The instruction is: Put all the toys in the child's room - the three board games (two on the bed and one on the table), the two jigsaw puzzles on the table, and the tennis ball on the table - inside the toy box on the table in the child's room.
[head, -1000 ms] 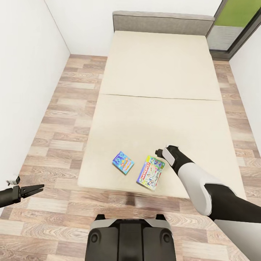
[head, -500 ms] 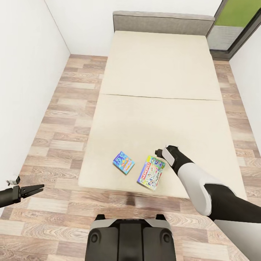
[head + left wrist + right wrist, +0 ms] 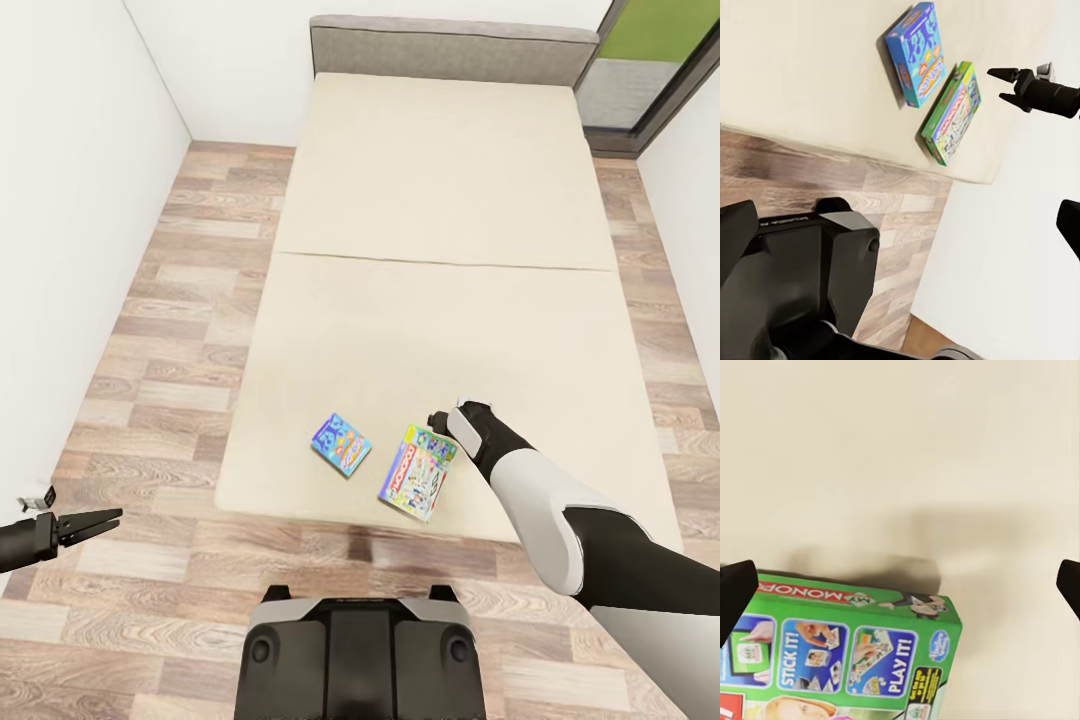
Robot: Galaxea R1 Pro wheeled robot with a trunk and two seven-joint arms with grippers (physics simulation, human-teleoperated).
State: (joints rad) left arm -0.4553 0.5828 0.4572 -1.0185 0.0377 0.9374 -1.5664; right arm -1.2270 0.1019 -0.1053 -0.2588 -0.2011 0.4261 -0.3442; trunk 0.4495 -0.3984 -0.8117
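- Two board games lie flat on the bed (image 3: 440, 300), near its lower edge in the lower middle of the head view: the small blue board game (image 3: 340, 444) and, just to its right and not touching it, the larger green-edged board game (image 3: 419, 473).
- In the left wrist view both boxes sit side by side near the mattress edge, the blue one (image 3: 916, 52) and the green-edged one (image 3: 952, 112).
- The right wrist view looks down on the green-edged box (image 3: 840, 652); "MONOPOLY", "STICK IT!" and "PLAY IT!" can be read on it.
- The right hand (image 3: 437, 418) sits just above the green-edged box's upper right corner in the head view; its white and black forearm stretches in from the lower right.
- Its dark fingertips (image 3: 736, 589) show at opposite edges of the right wrist view, spread wide, gripping nothing.
- The left hand (image 3: 112, 517) hangs over the wood-plank floor (image 3: 170, 300) at the lower left, well apart from the bed, its thin fingers slightly parted and empty.
- The robot's dark base (image 3: 360, 655) stands at the bottom centre, facing the bed.
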